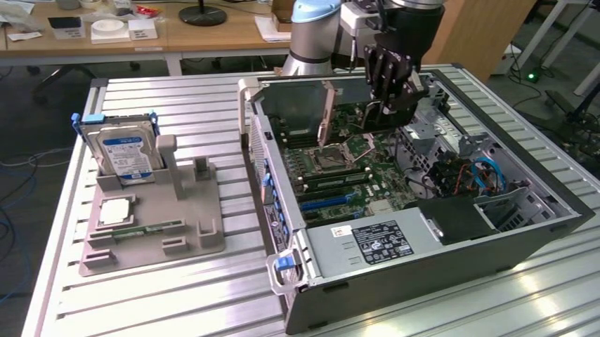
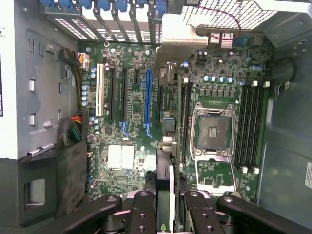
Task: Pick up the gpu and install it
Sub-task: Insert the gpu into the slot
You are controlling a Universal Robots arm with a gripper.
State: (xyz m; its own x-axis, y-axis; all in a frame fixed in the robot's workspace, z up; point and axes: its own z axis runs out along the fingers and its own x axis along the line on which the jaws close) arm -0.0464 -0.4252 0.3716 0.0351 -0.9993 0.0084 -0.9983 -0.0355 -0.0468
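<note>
The open computer case (image 1: 281,210) lies on its side with the motherboard (image 1: 361,172) facing up. My gripper (image 1: 394,102) hangs over the far part of the case, above the board. In the wrist view the gripper (image 2: 165,207) is shut on the gpu (image 2: 165,178), a thin dark card seen edge-on between the black fingers (image 2: 141,209). Its silvery metal end (image 2: 180,44) reaches toward the case's slot wall. The card (image 1: 327,116) stands on edge above the board, between the long blue slot (image 2: 148,97) and the processor socket (image 2: 213,131). I cannot tell whether it touches the board.
On the exterior view's left, a grey fixture (image 1: 154,232) holds a silver hard drive (image 1: 126,151), a square chip (image 1: 114,210) and a green memory stick (image 1: 150,228). The power supply (image 1: 375,242) and cable bundle (image 1: 464,175) fill the near part of the case. Blue slot clips (image 2: 97,5) line the case wall.
</note>
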